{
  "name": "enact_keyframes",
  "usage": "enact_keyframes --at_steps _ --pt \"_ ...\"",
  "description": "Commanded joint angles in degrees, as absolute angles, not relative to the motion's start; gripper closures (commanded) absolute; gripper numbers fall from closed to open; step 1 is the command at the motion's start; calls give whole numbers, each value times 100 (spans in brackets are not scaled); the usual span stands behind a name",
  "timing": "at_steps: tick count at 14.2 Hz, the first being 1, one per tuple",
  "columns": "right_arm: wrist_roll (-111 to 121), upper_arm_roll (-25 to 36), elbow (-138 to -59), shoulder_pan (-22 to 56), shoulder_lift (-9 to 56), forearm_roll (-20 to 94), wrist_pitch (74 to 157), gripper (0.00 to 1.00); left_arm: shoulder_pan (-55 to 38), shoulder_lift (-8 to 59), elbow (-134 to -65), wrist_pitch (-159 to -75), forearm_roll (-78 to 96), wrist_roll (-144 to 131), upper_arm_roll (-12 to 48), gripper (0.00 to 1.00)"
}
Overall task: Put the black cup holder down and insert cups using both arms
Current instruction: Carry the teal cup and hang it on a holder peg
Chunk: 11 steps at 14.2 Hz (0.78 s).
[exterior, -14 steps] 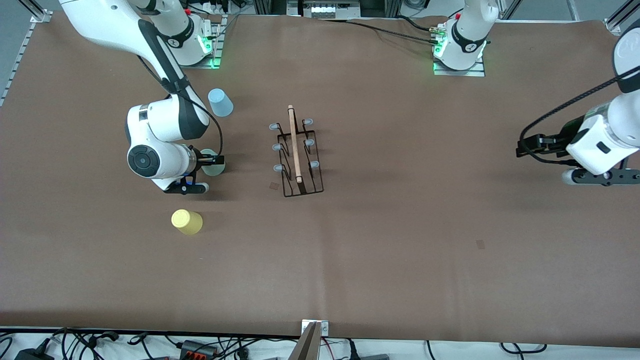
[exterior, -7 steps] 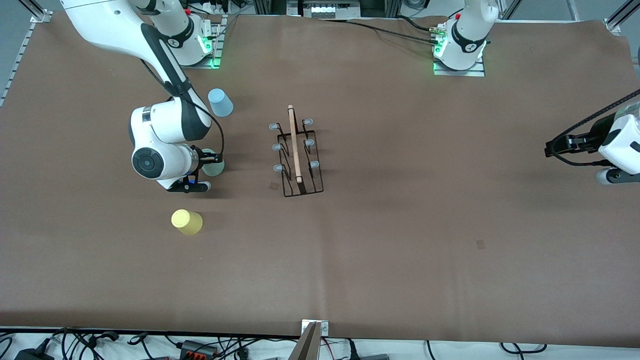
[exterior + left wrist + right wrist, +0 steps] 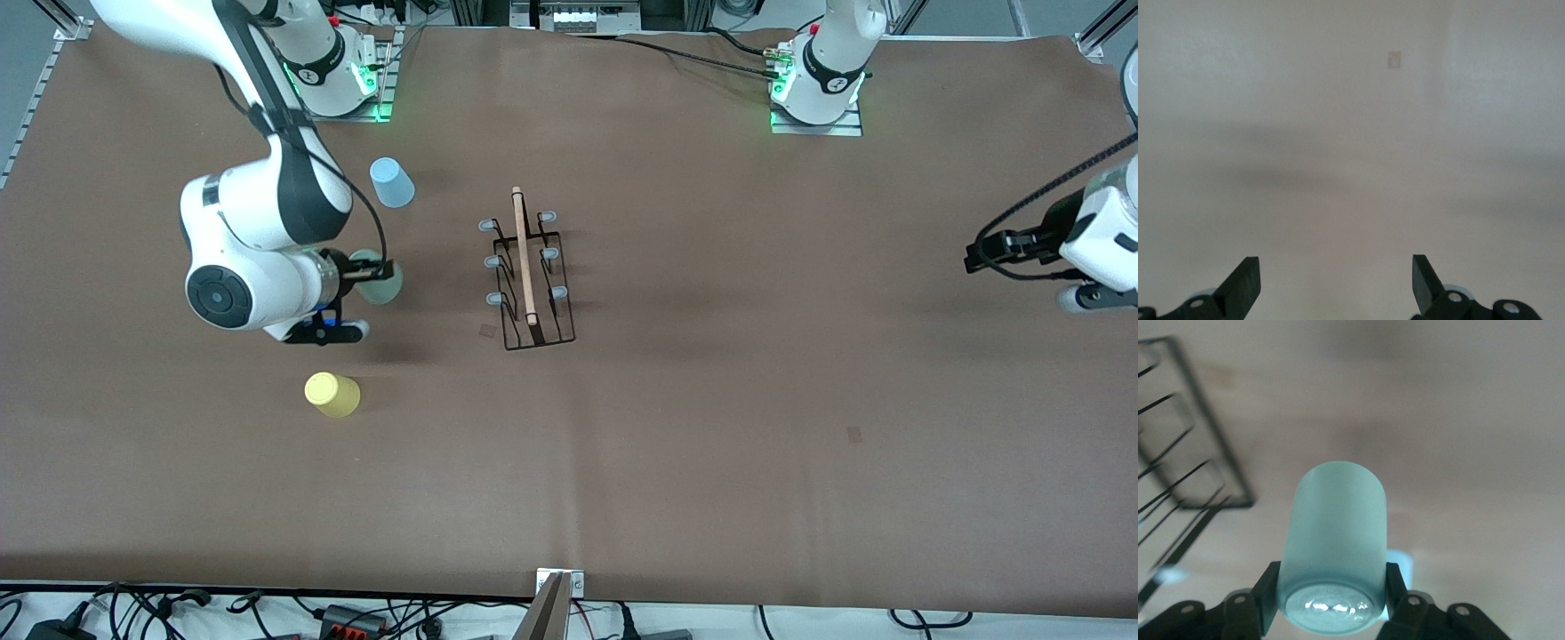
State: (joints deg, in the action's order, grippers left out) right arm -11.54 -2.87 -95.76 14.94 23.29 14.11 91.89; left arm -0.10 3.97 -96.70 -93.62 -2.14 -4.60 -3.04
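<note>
The black cup holder (image 3: 531, 276) stands mid-table, its wooden rod handle on top; part of its wire frame (image 3: 1185, 487) also shows in the right wrist view. My right gripper (image 3: 369, 274) is shut on the mint green cup (image 3: 384, 283), raised over the table beside the holder, toward the right arm's end. In the right wrist view its fingers clamp both sides of that cup (image 3: 1335, 533) at the right gripper (image 3: 1331, 590). The blue cup (image 3: 391, 182) and yellow cup (image 3: 332, 394) rest upside down on the table. My left gripper (image 3: 981, 255) waits open at the left arm's end, and the left gripper (image 3: 1333, 283) holds nothing.
Brown paper covers the table (image 3: 711, 444). A small dark patch (image 3: 854, 434) lies on it toward the left arm's end, and another (image 3: 486, 331) lies beside the holder. Cables run along the edge nearest the front camera.
My right gripper shut on the mint green cup and raised it off the table. The left arm drew back toward its end of the table.
</note>
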Motion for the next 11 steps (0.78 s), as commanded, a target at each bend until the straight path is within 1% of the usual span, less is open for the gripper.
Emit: enact_keyframes --at_steps 1,4,7,11 --pt "-1344 -439 -9493 1722 2303 1652 8983 76 -26 -88 -10257 -9545 -316 -589 -255 0" --pt "-1940 -553 -9265 2038 2303 1705 8965 76 -18 -123 -10318 -9501 -316 -580 -229 0" --pt "-2363 -598 -9229 2381 2294 1705 8982 75 -9 -88 -10239 -9545 -308 -536 -237 0" --pt "-2487 -685 -9185 2522 2364 1819 9035 75 -18 -70 -10187 -9676 -308 -589 -237 0"
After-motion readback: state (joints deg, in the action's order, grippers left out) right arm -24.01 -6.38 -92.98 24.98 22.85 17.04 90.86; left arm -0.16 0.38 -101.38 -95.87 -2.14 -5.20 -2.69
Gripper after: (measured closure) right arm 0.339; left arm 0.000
